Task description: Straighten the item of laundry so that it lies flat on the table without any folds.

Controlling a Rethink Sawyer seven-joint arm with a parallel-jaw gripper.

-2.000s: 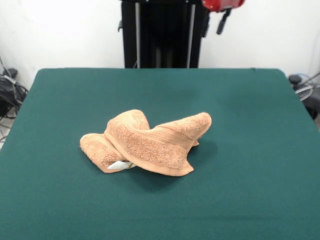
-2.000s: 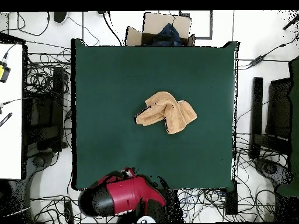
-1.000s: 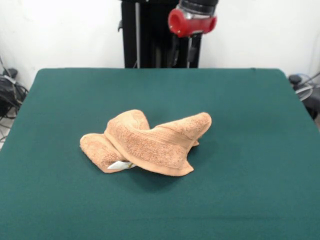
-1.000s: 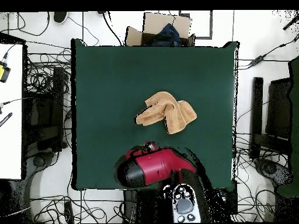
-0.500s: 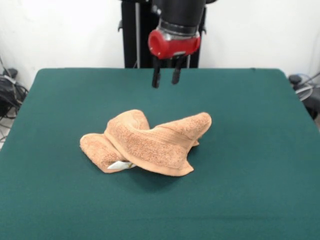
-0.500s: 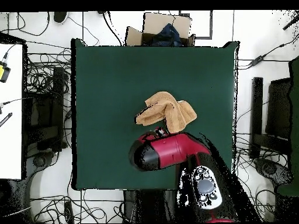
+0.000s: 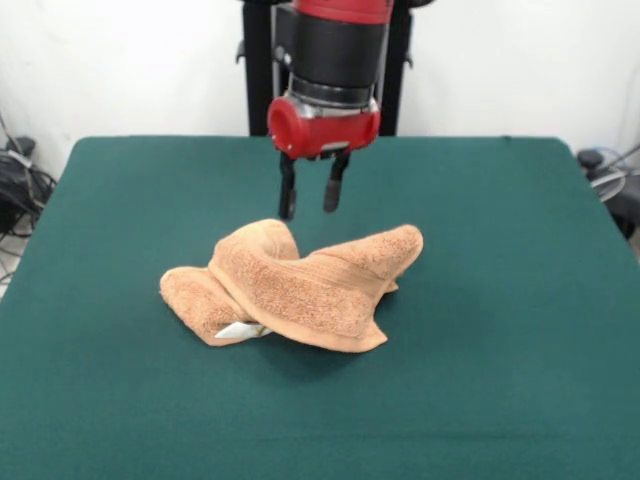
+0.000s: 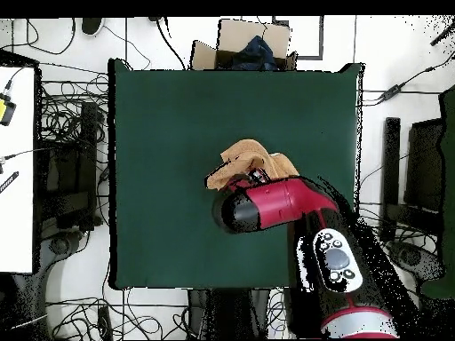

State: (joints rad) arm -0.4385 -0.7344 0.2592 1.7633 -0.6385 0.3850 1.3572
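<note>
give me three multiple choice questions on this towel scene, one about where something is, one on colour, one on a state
1. Where is the gripper?
A. above the towel's far hump
B. off past the table's edge
C. flat on bare felt

2. What colour is the table top?
A. grey
B. dark green
C. white

3. How does the towel lie?
A. spread flat
B. bunched in folds
C. hanging off the edge

Answers: 1 A, its fingertips hang just above the towel's far fold; 2 B, green felt surrounds the towel; 3 B, humps and overlapping layers show.
</note>
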